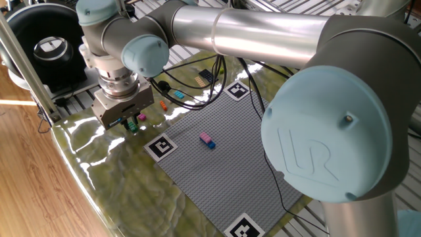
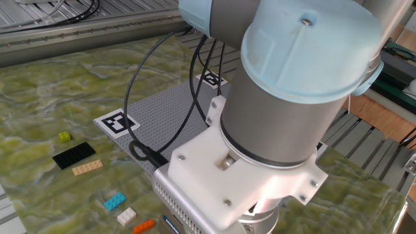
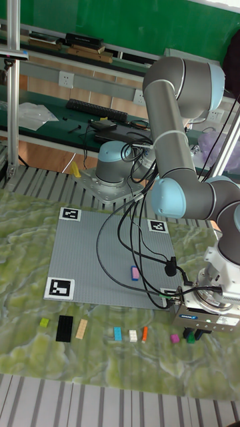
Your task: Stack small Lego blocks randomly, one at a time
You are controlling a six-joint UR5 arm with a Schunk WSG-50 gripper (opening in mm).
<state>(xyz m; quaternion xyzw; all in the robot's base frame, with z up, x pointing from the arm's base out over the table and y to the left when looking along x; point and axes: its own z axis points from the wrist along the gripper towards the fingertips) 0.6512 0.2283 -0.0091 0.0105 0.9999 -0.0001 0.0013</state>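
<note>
Beside baseplate (image 3: 100,260), gripper (image 3: 192,335) pointing down over green block (image 3: 191,339).

Green wall (image 3: 120,20) behind a cluttered shelf (image 3: 80,50), wooden floor (image 1: 26,178) beside the marbled green table (image 3: 40,373).

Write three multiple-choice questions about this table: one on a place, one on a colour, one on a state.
1. Where does the pink and blue pair lie?
A. on the grey baseplate
B. in the row of loose blocks
C. on a marker tag

2. Which colour is the block between the cyan block and the orange block?
A. tan
B. white
C. green

3. How does the orange block lie?
A. on top of the white block
B. on the baseplate
C. flat on the table, nothing on it

Key: 1 A, grey studs surround it. 2 B, the tall view shows the row. 3 C, it lies apart from its neighbours.
</note>
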